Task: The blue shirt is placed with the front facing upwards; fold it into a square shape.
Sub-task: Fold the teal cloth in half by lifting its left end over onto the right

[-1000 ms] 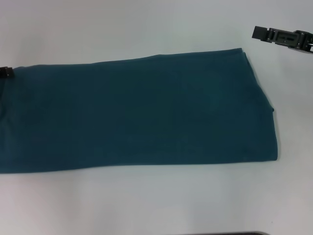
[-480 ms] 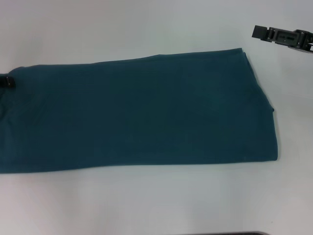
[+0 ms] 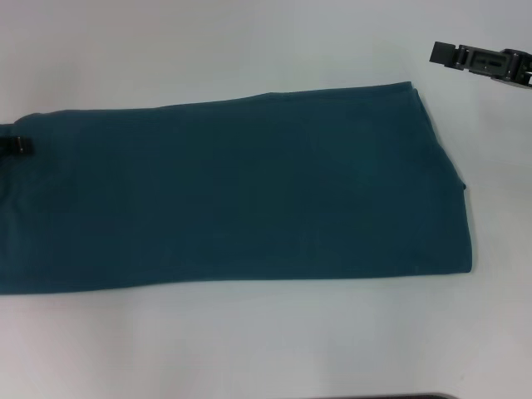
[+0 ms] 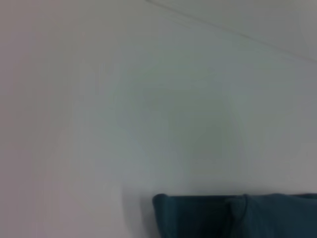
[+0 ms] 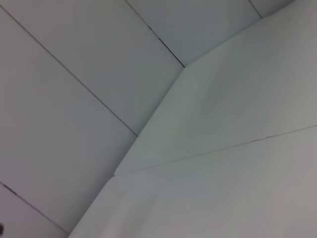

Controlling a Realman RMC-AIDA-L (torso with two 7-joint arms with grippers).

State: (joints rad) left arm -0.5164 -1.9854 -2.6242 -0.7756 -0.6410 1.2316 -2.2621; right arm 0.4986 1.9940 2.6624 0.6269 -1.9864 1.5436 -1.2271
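The blue shirt (image 3: 241, 187) lies folded long — my left gripper (image 3: 17, 145) over its left end, my right gripper (image 3: 482, 60) apart beyond its far right corner; the right one does not grip it, and whether the left one does I cannot tell.

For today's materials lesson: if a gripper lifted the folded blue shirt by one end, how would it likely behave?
The blue shirt lies flat in soft layers on the table, so it would probably droop, not stay stiff. Its folds might slip open. It looks unlikely to roll.

My desk (image 3: 249, 50) is plain white, and the shirt (image 3: 241, 191) lies flat on it as a long folded band (plain side up, no lettering showing). The band runs off the left edge of my head view and ends at a slant towards the right.
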